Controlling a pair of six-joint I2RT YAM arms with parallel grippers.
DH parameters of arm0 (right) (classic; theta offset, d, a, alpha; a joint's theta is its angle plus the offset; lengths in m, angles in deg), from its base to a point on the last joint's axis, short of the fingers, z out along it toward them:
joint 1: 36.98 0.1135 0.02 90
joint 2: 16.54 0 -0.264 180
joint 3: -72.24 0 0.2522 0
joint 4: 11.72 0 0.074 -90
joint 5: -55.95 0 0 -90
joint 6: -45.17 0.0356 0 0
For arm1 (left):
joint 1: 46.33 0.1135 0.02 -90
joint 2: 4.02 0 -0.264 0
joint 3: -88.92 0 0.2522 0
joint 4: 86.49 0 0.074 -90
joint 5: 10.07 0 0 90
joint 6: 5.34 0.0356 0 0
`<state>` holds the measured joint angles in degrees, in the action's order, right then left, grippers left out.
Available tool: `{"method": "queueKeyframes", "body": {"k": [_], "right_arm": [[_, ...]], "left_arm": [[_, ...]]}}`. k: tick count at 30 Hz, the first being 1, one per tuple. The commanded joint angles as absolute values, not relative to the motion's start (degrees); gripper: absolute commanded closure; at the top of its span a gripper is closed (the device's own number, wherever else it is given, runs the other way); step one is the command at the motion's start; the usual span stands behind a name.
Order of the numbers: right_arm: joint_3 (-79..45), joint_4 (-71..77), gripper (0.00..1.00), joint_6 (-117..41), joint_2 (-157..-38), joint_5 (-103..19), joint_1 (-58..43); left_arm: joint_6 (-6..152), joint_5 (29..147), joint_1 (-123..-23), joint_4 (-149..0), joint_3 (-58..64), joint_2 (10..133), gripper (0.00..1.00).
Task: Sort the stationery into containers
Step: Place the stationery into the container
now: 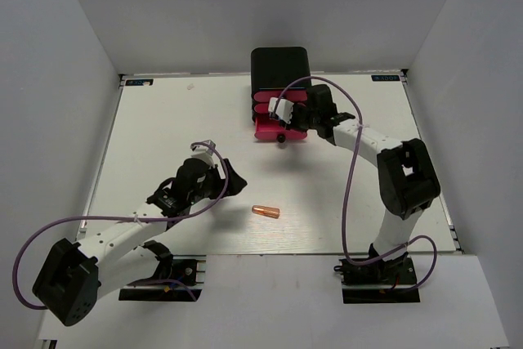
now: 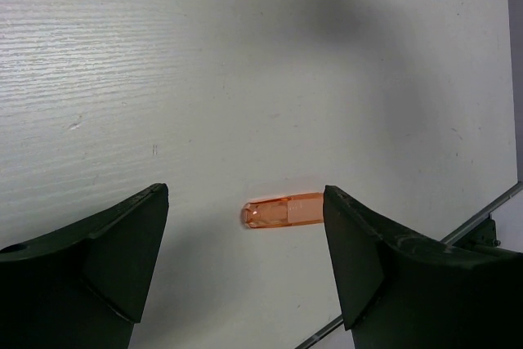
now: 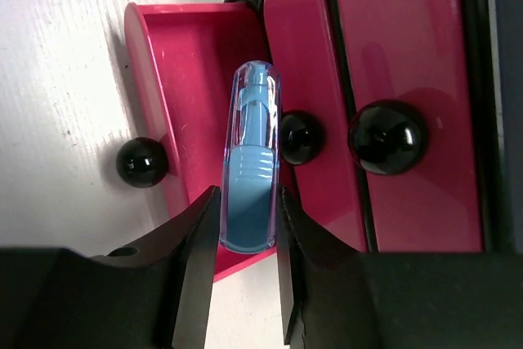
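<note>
My right gripper (image 3: 248,202) is shut on a short blue capsule-like piece (image 3: 251,161) and holds it over the open bottom pink drawer (image 3: 176,63) of the black cabinet (image 1: 279,63). The two upper pink drawers (image 3: 400,38) are closed, each with a black knob (image 3: 386,137). In the top view the right gripper (image 1: 288,112) sits at the cabinet's front. An orange capsule-like piece (image 1: 265,212) lies on the white table. My left gripper (image 2: 243,194) is open above the table, and the orange piece (image 2: 282,211) lies below and ahead of its fingers.
The open drawer's knob (image 3: 140,162) sticks out towards the table's middle. The table's near edge (image 2: 482,210) runs just beyond the orange piece. Grey walls enclose the table on three sides. No other stationery shows on the table.
</note>
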<state>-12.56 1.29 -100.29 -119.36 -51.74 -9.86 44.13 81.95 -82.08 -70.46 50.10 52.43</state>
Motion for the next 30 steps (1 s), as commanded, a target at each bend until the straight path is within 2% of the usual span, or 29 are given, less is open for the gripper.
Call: {"method": "queueKeyframes", "body": {"k": [1, 2, 4, 7, 16, 19, 21, 24, 25, 26, 28, 29, 30], "right_arm": [[-16.92, 1.95, 0.87, -103.89, -121.38, -51.8, -10.17], [-17.8, 3.69, 0.85, -104.24, -122.09, -51.97, -10.34], [-18.33, 4.76, 0.77, -104.59, -122.71, -52.42, -10.43], [-17.37, 5.29, 0.55, -105.56, -122.62, -52.59, -10.35], [-17.55, 6.52, 0.52, -101.35, -120.34, -54.17, -11.4], [-17.37, 7.66, 0.58, -95.56, -117.28, -56.71, -12.62], [-16.14, 8.97, 0.74, -90.74, -114.73, -60.66, -14.72], [-12.9, 10.56, 0.9, -86.76, -110.69, -69.54, -16.49], [-12.1, 10.74, 0.92, -85.62, -109.1, -72.34, -16.85], [-9.92, 10.74, 0.92, -85.26, -107.43, -73.85, -17.28], [-5.96, 9.95, 0.92, -84.21, -106.1, -74.91, -17.99], [-5.16, 9.86, 0.92, -82.81, -104.36, -75.18, -18.34], [-2.98, 9.69, 0.9, -82.54, -103.82, -75.44, -19.04]], "left_arm": [[44.67, 83.44, -82.28, -71.32, 49.49, 51.18, 0.14], [44.67, 84.05, -82.28, -71.84, 48.97, 51.79, 0.14], [45.38, 84.67, -82.28, -71.85, 48.44, 52.32, 0.14], [47.66, 85.9, -82.28, -71.85, 47.21, 53.37, 0.14], [61.71, 94.24, -83.86, -74.4, 43.0, 59.08, 0.14], [68.39, 98.2, -84.91, -73.87, 40.45, 61.63, 0.15], [71.64, 100.3, -86.14, -74.57, 39.65, 63.21, 0.21], [77.88, 103.22, -86.85, -75.1, 37.99, 65.23, 0.31], [81.2, 104.96, -87.54, -73.53, 37.46, 67.24, 0.36], [82.63, 104.98, -88.25, -72.56, 36.06, 68.48, 0.47], [85.09, 106.9, -88.86, -68.62, 34.03, 71.55, 0.61], [87.71, 107.78, -89.56, -67.29, 32.02, 74.79, 0.67], [88.79, 108.92, -89.57, -66.15, 31.13, 76.3, 0.68]]}}
